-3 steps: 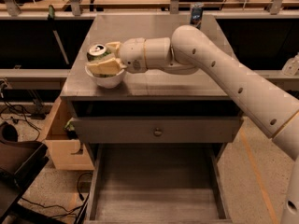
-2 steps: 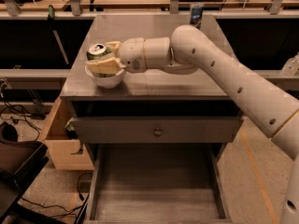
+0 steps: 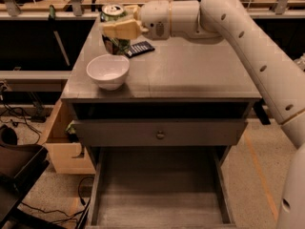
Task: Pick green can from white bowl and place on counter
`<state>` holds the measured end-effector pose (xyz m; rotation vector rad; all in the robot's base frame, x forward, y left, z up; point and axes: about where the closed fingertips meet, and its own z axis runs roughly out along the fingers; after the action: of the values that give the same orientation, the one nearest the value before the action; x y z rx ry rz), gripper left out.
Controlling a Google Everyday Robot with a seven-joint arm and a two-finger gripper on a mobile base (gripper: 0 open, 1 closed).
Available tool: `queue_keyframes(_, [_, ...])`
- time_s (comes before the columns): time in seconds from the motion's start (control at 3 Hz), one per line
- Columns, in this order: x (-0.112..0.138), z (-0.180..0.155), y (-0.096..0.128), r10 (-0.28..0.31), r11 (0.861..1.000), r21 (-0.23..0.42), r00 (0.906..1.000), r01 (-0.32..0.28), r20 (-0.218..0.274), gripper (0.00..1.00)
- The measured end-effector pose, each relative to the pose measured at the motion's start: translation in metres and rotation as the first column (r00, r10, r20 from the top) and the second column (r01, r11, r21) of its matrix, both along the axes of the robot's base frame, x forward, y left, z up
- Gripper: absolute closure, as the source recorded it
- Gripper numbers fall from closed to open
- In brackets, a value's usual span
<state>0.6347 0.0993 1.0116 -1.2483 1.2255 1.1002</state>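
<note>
**Grasp state.** The gripper (image 3: 117,28) sits in the upper left of the frame, at the end of the arm that reaches in from the right. Its pale fingers (image 3: 125,28) are clamped on the green can (image 3: 113,11) around mid-height. This leaves the silver top exposed above the fingers and the lower body showing below them. A side grip at mid-body probably keeps the can from tipping.

**Can location.** The can is out of the white bowl (image 3: 108,80). It is held behind the bowl, toward the back left of the counter (image 3: 190,75) and just left of a dark remote-like object (image 3: 139,48). Its base is clear of the counter. The bowl stands empty near the front left edge.

**Orientation.** The can's long axis is vertical, or nearly so, with the pull-tab end up and the base toward the counter. This suits setting it down flat.

**Remaining step.** The placement appears incomplete, because the grip is not yet released.
</note>
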Motion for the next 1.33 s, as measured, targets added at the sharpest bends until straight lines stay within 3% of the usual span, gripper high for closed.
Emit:
queue_keyframes(0.33, [0.015, 0.030, -0.046, -0.051, 0.998, 0.031, 0.9984, 0.052, -0.024, 1.00])
queue_keyframes(0.67, [0.034, 0.032, -0.085, -0.160, 0.987, 0.001, 0.9855, 0.160, -0.056, 1.00])
queue_keyframes(1.0, [0.061, 0.016, -0.114, -0.279, 0.960, -0.064, 0.9546, 0.274, -0.104, 1.00])
queue_keyframes(1.33, [0.086, -0.007, -0.147, -0.400, 0.914, -0.132, 0.9053, 0.383, -0.142, 1.00])
